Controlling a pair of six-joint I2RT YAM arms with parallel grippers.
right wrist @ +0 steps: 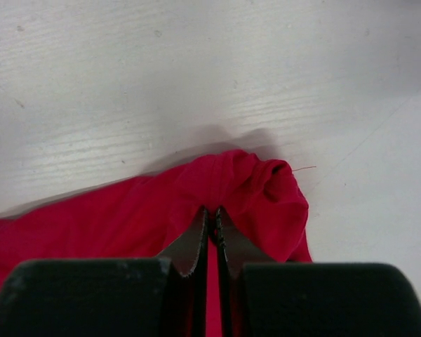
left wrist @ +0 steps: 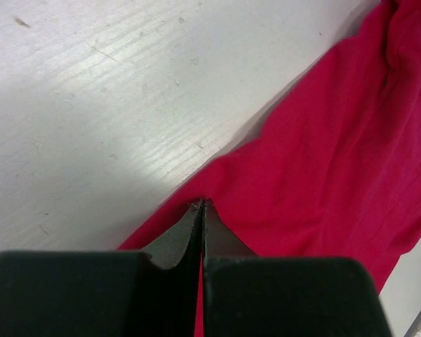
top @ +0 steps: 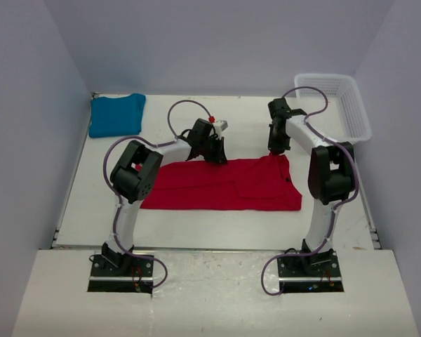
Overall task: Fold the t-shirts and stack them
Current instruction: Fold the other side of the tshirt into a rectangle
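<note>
The red t-shirt (top: 224, 185) lies spread across the middle of the table, partly folded lengthwise. At its far edge left of centre, my left gripper (top: 216, 156) is shut on the cloth; the left wrist view shows its jaws (left wrist: 203, 205) pinching the red hem (left wrist: 323, 175). My right gripper (top: 274, 152) is shut on the shirt's far right corner, where the red cloth (right wrist: 259, 193) bunches round the closed jaws (right wrist: 213, 210). The teal-blue t-shirt (top: 116, 114) lies folded at the far left corner, away from both grippers.
A white mesh basket (top: 335, 105) stands at the far right corner, behind the right arm. Grey walls enclose the table on the left, back and right. Bare white tabletop (top: 168, 126) lies between the teal shirt and the left gripper.
</note>
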